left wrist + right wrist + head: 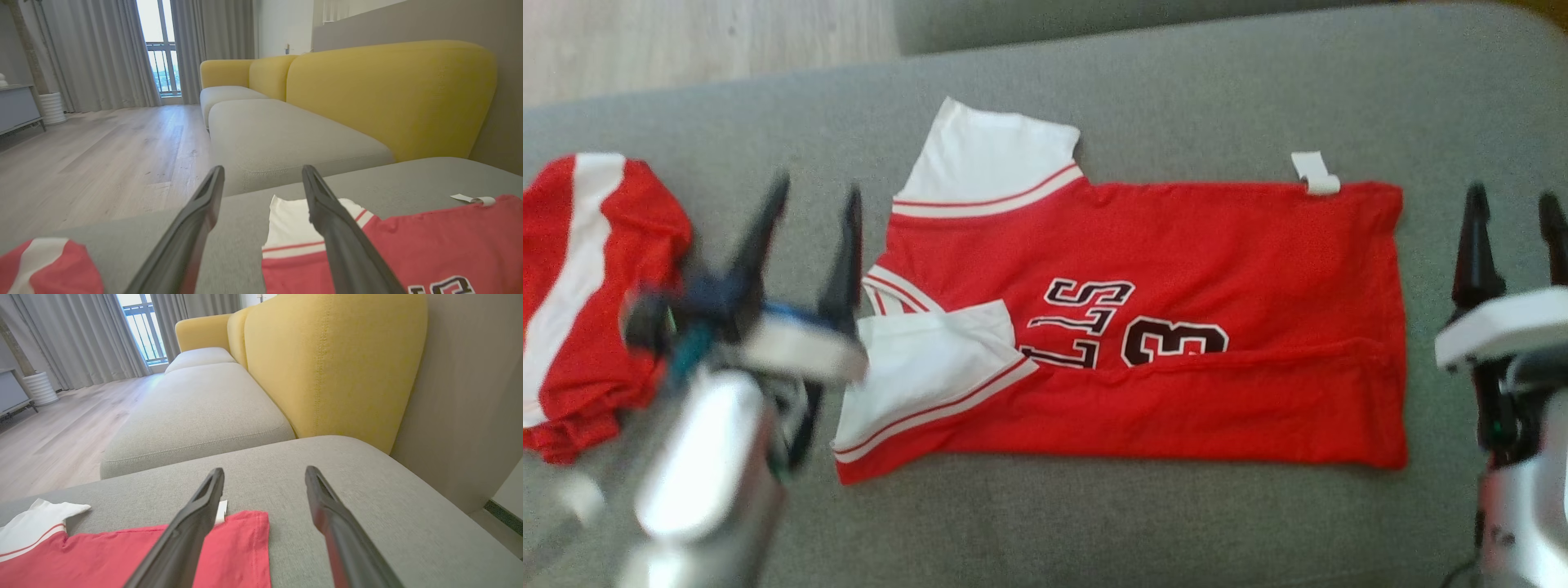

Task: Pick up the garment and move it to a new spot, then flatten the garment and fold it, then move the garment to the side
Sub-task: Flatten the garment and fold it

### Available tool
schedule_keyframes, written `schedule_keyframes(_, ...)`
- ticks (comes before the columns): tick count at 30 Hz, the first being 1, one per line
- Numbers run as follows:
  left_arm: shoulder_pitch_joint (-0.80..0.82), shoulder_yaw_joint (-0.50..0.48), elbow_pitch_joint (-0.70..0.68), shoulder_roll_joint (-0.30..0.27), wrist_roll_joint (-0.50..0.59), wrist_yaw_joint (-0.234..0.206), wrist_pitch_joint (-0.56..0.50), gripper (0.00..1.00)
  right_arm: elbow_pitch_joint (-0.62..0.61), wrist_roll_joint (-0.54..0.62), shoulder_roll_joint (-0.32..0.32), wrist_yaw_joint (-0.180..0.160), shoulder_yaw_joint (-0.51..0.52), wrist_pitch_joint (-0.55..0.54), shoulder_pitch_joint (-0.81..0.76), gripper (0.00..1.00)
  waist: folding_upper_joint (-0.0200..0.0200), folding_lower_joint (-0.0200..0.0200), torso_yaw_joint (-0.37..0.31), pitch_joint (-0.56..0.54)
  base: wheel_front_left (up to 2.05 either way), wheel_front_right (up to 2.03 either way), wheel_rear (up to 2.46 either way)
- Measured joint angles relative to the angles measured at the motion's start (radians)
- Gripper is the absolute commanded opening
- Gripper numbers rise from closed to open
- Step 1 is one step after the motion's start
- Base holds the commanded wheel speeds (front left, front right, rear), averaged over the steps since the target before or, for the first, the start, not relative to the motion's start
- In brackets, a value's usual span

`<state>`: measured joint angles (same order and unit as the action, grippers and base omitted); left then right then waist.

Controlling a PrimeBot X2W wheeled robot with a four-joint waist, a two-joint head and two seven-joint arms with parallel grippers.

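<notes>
Red jersey (1176, 261) lies part-folded at centre of grey cushion (1176, 523). Black print (1131, 322) half tucked under; only "3" reads clean. Left fingers (845, 253) at its 9 o'clock, right fingers (1474, 253) at 3 o'clock, both spread, empty.

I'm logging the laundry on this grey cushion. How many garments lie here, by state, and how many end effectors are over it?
red jersey, laid flat and partly folded: 1
red-and-white garment, bundled at the left: 1
End effectors, both open, holding nothing: 2 (left end effector, right end effector)
Total: 4
</notes>
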<state>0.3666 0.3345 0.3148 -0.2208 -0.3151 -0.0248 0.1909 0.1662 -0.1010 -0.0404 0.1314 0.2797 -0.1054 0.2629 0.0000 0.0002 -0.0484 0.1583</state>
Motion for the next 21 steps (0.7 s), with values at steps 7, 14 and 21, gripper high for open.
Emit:
schedule_keyframes(7,0.362,0.072,0.084,-0.08,-0.058,0.143,-0.27,1.0,-0.011,0.024,-0.001,0.0,-0.067,0.0,0.138,1.0,0.0,0.0002,-0.023,0.114,0.0,0.0,0.0)
schedule_keyframes(14,0.618,0.336,0.216,-0.179,-0.274,0.157,-0.559,1.0,-0.002,0.013,-0.003,0.0,-0.172,0.009,0.267,1.0,0.0,0.0001,-0.095,0.212,0.0,0.0,0.0)
schedule_keyframes(21,0.742,0.48,0.351,-0.285,-0.355,0.157,-0.654,1.0,0.009,-0.015,-0.005,0.0,-0.25,0.033,0.315,1.0,-0.0001,0.0,-0.185,0.295,0.0,0.0,0.0)
